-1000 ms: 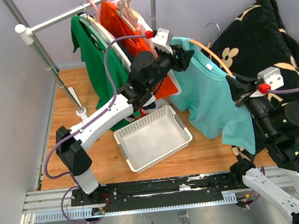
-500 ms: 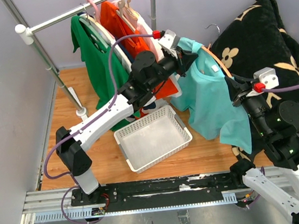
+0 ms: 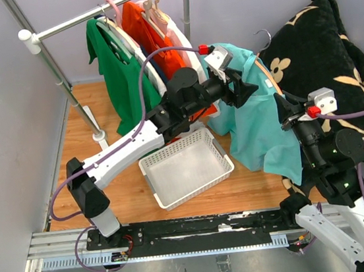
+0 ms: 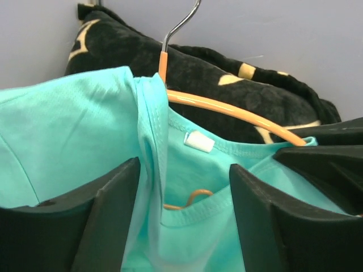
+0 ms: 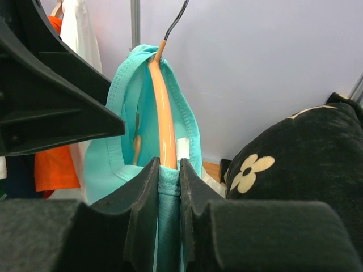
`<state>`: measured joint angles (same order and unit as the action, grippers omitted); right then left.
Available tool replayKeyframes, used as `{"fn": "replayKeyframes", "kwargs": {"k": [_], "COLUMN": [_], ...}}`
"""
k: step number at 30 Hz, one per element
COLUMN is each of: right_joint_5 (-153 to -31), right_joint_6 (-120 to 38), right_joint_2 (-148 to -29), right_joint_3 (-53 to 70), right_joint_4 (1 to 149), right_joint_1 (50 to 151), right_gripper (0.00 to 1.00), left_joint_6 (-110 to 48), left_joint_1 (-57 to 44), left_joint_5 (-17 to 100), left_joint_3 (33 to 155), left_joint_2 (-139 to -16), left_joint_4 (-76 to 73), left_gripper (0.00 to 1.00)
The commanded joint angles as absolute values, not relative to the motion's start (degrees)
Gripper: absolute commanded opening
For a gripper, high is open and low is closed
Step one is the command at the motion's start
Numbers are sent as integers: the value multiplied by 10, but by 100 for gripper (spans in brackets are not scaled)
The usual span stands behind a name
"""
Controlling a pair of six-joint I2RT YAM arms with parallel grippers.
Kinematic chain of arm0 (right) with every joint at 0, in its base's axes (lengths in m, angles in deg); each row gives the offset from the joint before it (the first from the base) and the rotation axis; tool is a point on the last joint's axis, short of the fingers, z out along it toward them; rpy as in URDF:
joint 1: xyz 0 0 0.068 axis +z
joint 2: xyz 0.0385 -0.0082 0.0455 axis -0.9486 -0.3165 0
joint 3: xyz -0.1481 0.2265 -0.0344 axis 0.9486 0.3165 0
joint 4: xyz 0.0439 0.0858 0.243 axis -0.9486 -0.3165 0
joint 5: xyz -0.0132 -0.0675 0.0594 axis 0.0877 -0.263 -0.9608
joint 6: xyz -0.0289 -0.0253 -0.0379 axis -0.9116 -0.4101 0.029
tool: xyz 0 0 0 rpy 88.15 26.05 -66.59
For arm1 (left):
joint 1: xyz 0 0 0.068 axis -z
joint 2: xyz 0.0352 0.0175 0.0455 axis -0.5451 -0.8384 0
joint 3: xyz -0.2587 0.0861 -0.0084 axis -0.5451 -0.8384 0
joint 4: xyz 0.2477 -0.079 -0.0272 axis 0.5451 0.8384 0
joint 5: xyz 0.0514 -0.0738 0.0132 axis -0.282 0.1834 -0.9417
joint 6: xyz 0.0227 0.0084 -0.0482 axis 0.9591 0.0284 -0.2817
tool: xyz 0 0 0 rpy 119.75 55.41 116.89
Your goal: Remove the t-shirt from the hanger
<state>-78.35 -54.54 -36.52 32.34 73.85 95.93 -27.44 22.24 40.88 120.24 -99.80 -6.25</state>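
A teal t-shirt (image 3: 260,126) hangs on an orange hanger (image 3: 269,77) with a metal hook, held in the air beside the rack. My right gripper (image 3: 285,111) is shut on the hanger's shoulder through the shirt fabric; in the right wrist view the gripper (image 5: 169,187) pinches the orange hanger (image 5: 163,113) and the teal t-shirt (image 5: 113,153). My left gripper (image 3: 251,91) is at the collar. In the left wrist view this gripper (image 4: 184,218) stands open astride the folded collar of the t-shirt (image 4: 68,130), below the hanger (image 4: 227,110).
A white slatted basket (image 3: 186,168) sits on the wooden floor under the left arm. The rack (image 3: 62,78) carries green (image 3: 117,71), white and orange (image 3: 156,33) garments. A black flowered cushion (image 3: 317,46) leans at the back right.
My left gripper has moved right along the shirt to the collar by the hanger's neck. The shirt and hanger have shifted slightly, with the right gripper still holding.
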Motion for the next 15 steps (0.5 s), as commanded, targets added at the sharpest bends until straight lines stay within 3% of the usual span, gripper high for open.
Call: {"fn": "replayKeyframes", "kwargs": {"k": [1,6,15], "right_joint_5": [-776,-782,-822], "right_joint_6": [-572,-583,-576], "right_joint_2": [-342,-344,-345], "right_joint_3": [355,376,385], "right_joint_4": [855,875,878], "right_joint_1": [964,964,964], "right_gripper": [1,1,1], "left_joint_6": [-261,-237,-161], "left_joint_1": [225,225,225], "left_joint_5": [371,356,368], "left_joint_3": [1184,1126,1158], "left_joint_2": [-953,-907,-924], "left_joint_4": [-71,-150,-209], "left_gripper": [76,85,87]}}
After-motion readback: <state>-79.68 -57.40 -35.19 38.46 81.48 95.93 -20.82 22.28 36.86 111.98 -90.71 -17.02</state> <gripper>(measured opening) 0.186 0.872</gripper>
